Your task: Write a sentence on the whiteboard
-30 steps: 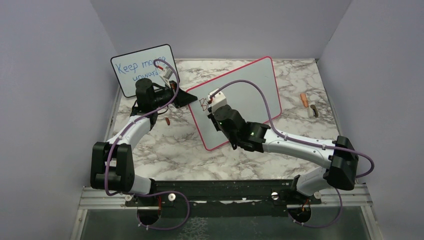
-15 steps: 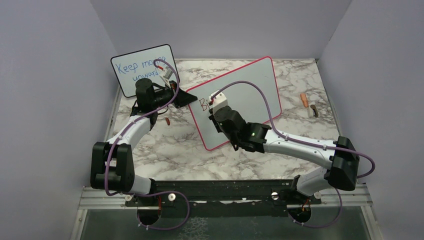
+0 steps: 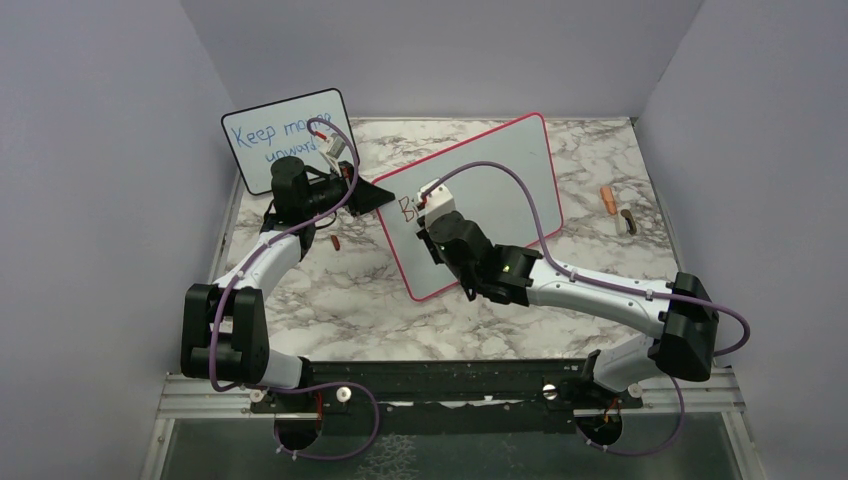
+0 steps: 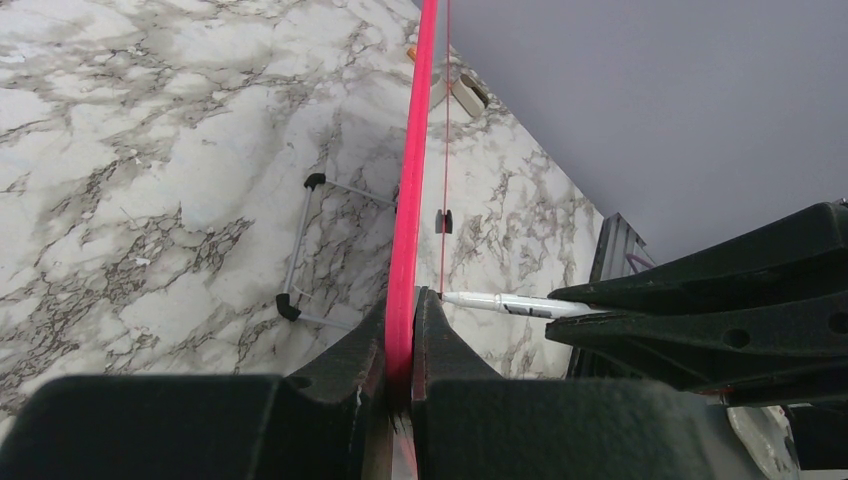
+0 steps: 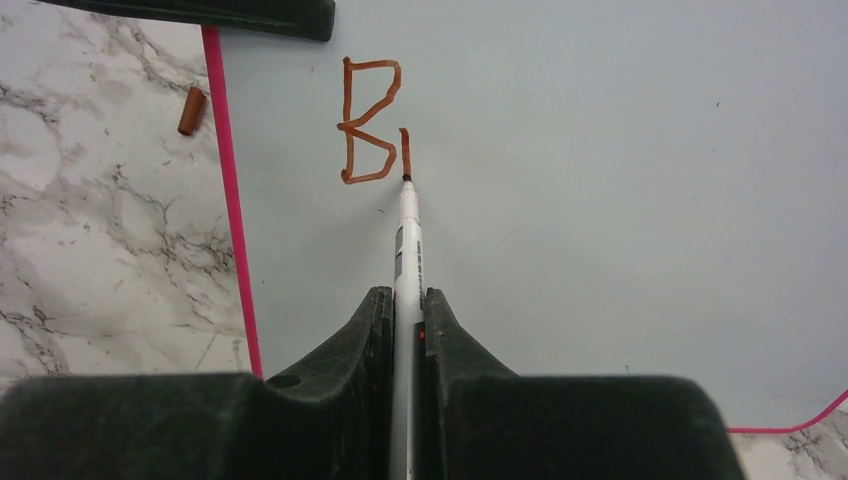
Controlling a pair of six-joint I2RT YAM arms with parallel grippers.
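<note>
1. The whiteboard (image 3: 490, 200), framed in red-pink, stands propped at a slant in the middle of the marble worktop (image 3: 330, 290), on small black feet
2. The left gripper (image 4: 402, 310) has its jaws clenched on the board's red left edge, one on each face
3. The right gripper (image 5: 405, 300) has its jaws clamped around a white marker (image 5: 407, 250), which points straight out from them
4. The marker's dark tip touches the board at the bottom of a short upright stroke
5. Of the sentence (image 5: 368, 120), only a reddish-brown "B" and that one stroke just beside it are written, near the board's left edge
6. A brown marker cap (image 5: 191, 110) lies on the worktop just outside the red frame
7. A smaller black-framed board (image 3: 270, 135) with blue handwriting stands behind the left arm, at the back left
8. Two small objects (image 3: 607, 200), one orange and one dark, lie to the right, well apart from the whiteboard
</note>
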